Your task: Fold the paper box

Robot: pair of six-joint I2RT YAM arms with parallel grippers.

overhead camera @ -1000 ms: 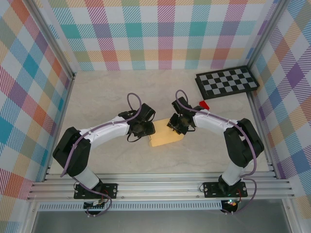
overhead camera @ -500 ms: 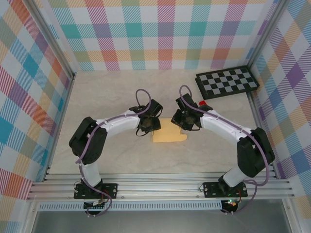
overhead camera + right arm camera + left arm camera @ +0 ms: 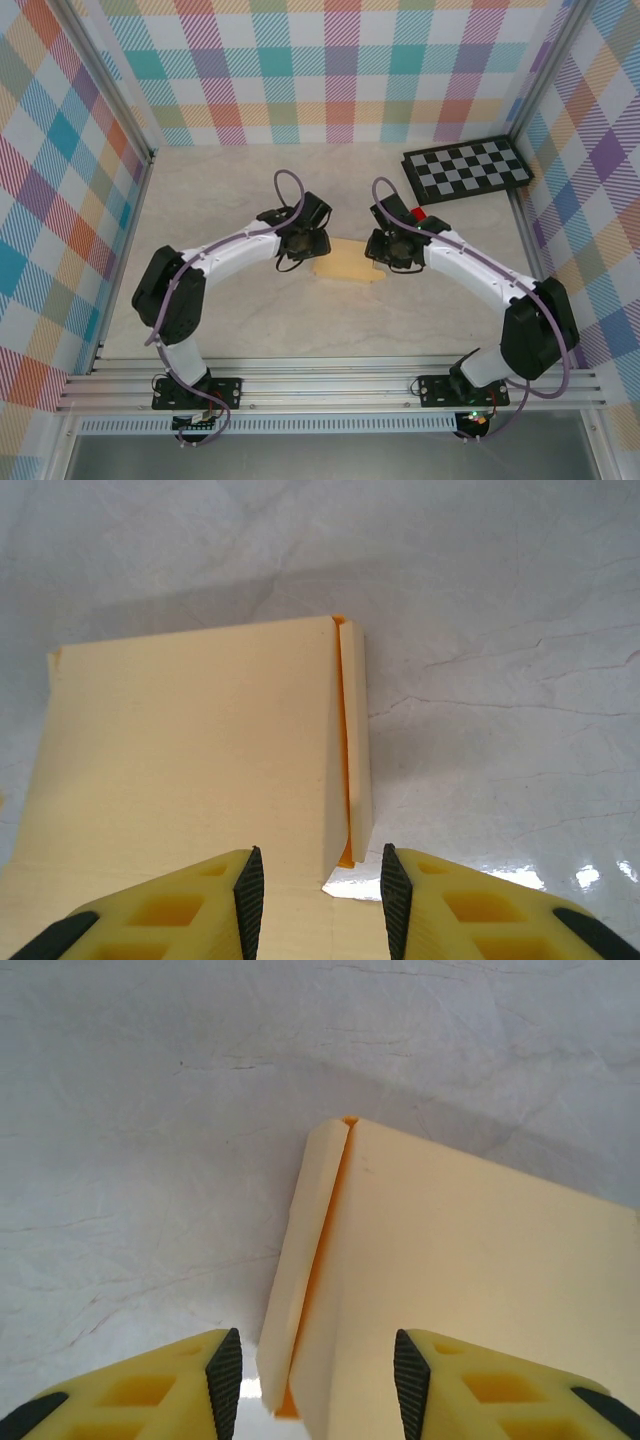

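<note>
Cardboard sits mid-surface: the paper box (image 3: 345,263) lies flat on the pale surface (image 3: 240,185), tan-yellow, its long axis running roughly left to right across the gap between the 2 arms, with a slight tilt in the overhead view.

The left tool (image 3: 303,247) is at the box's left end and the right tool (image 3: 392,250) at its right end, both pointing inward.

From the left wrist, a narrow flap runs along that short end, a darker orange seam parting it from the main panel. The left tool's jaws are spread, straddling the flap's near corner, with a sliver of bare surface between the flap and 1 pad, so nothing is pinched.

From the right wrist it's the mirror picture: a narrow strip along the far short edge, the jaws spread either side of its near corner, released.

There is open surface beyond the box toward the back wall and on the near side toward the bases. The checkerboard (image 3: 466,170) lies in the far right corner, and the red block (image 3: 418,215) sits just beside the right arm, clear of the box.
</note>
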